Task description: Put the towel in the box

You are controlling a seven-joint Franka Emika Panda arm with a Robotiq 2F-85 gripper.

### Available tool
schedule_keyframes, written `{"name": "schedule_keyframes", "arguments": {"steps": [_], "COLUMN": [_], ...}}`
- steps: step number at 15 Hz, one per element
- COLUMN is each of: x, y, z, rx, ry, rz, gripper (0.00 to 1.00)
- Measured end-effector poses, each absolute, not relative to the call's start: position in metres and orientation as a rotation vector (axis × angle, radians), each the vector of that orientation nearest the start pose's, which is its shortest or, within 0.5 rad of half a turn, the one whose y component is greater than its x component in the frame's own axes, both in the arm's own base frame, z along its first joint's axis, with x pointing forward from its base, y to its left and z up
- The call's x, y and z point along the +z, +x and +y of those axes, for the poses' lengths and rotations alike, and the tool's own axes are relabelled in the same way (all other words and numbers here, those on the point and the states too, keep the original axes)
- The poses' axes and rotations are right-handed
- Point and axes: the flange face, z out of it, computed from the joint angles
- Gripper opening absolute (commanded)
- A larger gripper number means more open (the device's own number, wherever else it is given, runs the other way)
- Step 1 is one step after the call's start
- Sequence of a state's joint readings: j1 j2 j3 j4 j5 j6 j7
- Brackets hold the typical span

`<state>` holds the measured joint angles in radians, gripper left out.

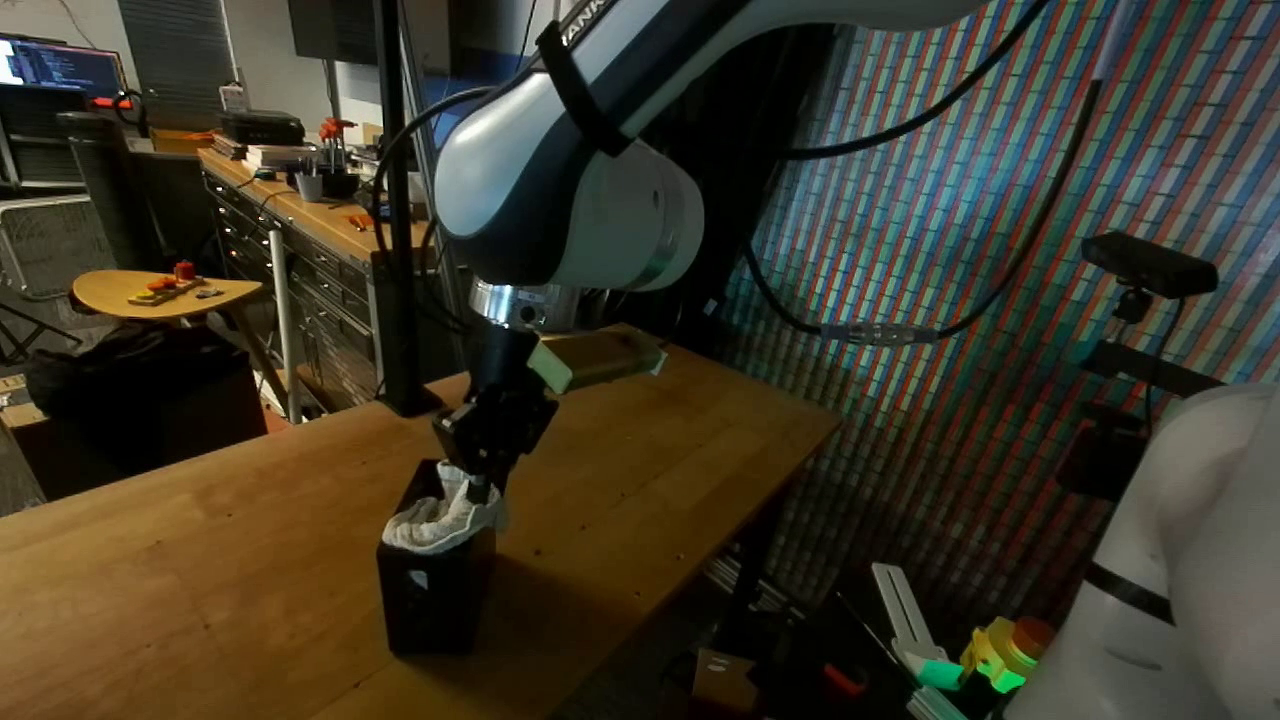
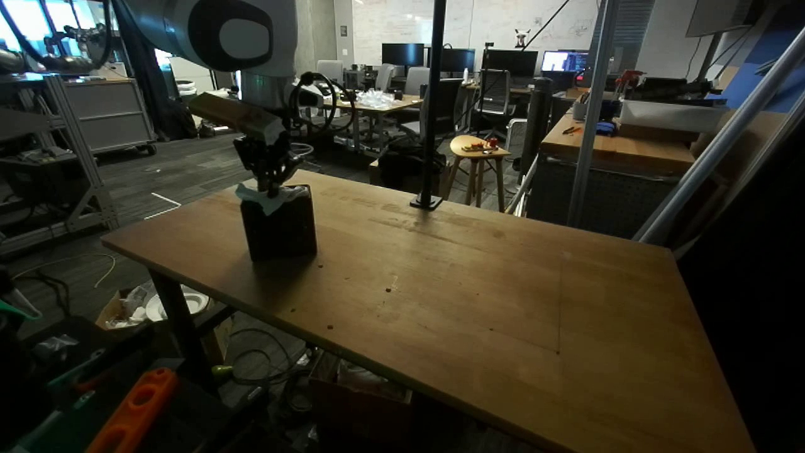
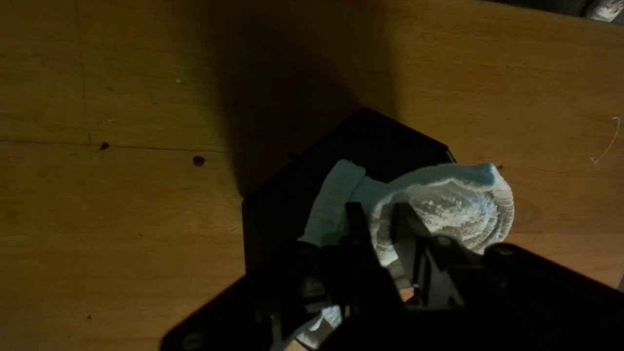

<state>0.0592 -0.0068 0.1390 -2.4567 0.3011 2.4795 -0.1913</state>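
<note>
The towel (image 2: 272, 202) is lying bunched at the mouth of the black box (image 2: 282, 236), partly dipping inside and partly spilling over the rim, and in an exterior view a pointed flap is hanging against the outer side. The cloth is looking soft and rumpled, showing pale grey-green on its smoother outside and nearly cream within. In the wrist view one end is curling into a shallow cup, its thick edge ringing a rough, nubbly hollow, with a bluer patch showing at one corner; a flatter strip is stretching beside it over the dark opening. The end effector (image 3: 380, 213) is reaching down into the cloth, its fingers (image 3: 405, 225) standing narrowly apart with a fold of towel passing between them; whether they are pinching it, I cannot tell. In both exterior views the box is standing upright on the wooden tabletop (image 1: 250, 560).
</note>
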Motion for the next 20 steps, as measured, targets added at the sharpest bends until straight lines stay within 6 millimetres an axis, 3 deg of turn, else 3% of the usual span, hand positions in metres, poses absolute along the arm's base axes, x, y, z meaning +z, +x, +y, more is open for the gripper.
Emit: {"name": "schedule_keyframes", "arguments": {"steps": [10,16,20], "x": [0.317,0.334,0.339], "y": [0.483,0.5,0.517], "z": [0.099,0.109,0.12], "rx": [-0.077,-0.035,-0.029], "ry": [-2.952,-2.976,-2.987], "rz": [-0.279,-0.444,-0.645], "gripper": [0.06,0.05,0.07]}}
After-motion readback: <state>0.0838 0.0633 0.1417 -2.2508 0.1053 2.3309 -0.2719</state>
